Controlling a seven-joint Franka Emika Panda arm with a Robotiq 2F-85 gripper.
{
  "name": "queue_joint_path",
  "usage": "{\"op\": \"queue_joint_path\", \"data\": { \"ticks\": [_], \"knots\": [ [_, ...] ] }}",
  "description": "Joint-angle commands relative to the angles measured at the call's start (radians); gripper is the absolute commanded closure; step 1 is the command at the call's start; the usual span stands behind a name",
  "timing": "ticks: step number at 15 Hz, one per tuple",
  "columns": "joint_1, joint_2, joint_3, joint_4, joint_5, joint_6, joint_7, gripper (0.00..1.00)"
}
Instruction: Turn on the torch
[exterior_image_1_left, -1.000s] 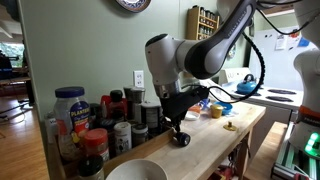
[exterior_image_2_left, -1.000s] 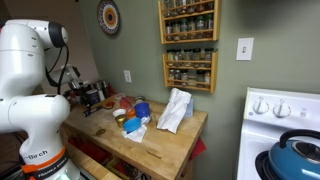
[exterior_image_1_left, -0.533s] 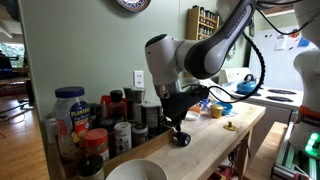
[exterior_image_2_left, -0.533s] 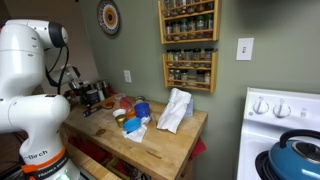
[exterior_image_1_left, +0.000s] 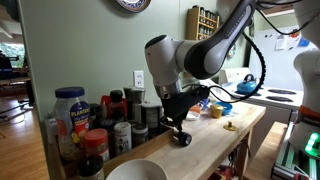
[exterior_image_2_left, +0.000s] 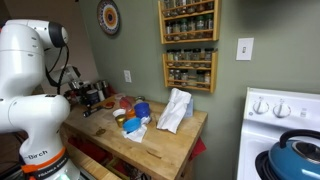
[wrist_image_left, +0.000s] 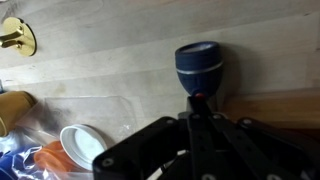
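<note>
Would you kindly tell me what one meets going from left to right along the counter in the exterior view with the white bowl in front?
Blue-lidded jar, white bowl, torch, small yellow item.

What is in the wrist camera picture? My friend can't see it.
A small dark torch sits on a pale wooden counter, and the robot's black gripper reaches in from the bottom edge right up to it. A brass-coloured object lies at top left; a round white container sits among clutter at bottom left.
</note>
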Motion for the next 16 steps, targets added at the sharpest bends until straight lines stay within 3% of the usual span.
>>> {"op": "queue_joint_path", "data": {
  "ticks": [1,16],
  "knots": [
    [0.013,0.029,-0.006,0.007,-0.015,-0.002,0.012,1.00],
    [0.010,0.023,-0.009,-0.001,-0.012,0.005,0.020,1.00]
  ]
}}
